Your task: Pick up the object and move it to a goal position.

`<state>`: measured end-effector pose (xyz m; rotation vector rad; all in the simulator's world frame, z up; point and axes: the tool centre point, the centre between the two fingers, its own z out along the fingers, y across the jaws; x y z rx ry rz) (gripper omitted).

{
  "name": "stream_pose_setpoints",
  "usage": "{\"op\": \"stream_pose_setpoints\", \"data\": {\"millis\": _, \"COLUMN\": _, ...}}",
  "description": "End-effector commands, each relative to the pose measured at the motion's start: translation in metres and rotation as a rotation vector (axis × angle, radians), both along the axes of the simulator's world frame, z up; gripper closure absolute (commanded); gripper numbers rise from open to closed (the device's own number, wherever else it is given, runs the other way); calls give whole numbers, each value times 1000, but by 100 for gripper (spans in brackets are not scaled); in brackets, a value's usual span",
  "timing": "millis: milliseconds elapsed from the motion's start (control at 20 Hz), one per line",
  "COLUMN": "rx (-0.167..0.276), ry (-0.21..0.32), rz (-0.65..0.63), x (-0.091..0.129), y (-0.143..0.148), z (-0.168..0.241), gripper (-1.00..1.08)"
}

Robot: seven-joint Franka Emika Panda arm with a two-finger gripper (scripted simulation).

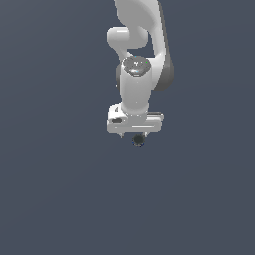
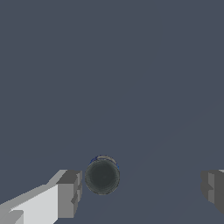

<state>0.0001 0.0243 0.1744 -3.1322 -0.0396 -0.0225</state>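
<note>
Early in the task, by the look of it. Pincer [image 1: 133, 133] hanging straight down from the white arm [image 1: 137, 60], jaws spread wide and holding nothing. In the wrist view, one grey finger [image 2: 69, 193] standing just beside the object [image 2: 102, 176], a sliver of gap between them, and the other finger [image 2: 213, 189] well apart from it on the far side. So: bracketed, but off-centre, much nearer one pad than the other. Object itself a small dark roundish lump, seen in the exterior view directly under the pincer [image 1: 139, 141], peeking out below the finger line toward that view's right.

Done so far, judging from this alone: approach and rough alignment over the object. Left to do: closing on it, lifting, carrying to the goal. No goal marker visible in either view (nothing but flat slate-blue ground [image 1: 60, 199] all round), so no telling where the carry ends. Cannot tell either whether the fingertips are low enough beside the object to close cleanly, or whether more descent is needed first.
</note>
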Motion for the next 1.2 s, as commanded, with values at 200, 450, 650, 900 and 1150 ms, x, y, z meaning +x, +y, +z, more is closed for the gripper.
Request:
{"op": "stream_pose_setpoints", "data": {"millis": 200, "rx": 3, "ry": 10, "rz": -29, "x": -2, "y": -11, "z": -4, "gripper": -92}}
{"op": "stream_pose_setpoints", "data": {"millis": 450, "rx": 8, "ry": 31, "rz": -82, "x": -7, "y": -33, "z": -11, "gripper": -92}}
{"op": "stream_pose_setpoints", "data": {"millis": 650, "rx": 8, "ry": 30, "rz": -81, "x": -7, "y": -32, "z": -11, "gripper": -92}}
{"op": "stream_pose_setpoints", "data": {"millis": 900, "rx": 7, "ry": 30, "rz": -107, "x": -9, "y": -28, "z": -16, "gripper": -92}}
{"op": "stream_pose_setpoints", "data": {"millis": 1150, "rx": 7, "ry": 29, "rz": -160, "x": -14, "y": -20, "z": -26, "gripper": -92}}
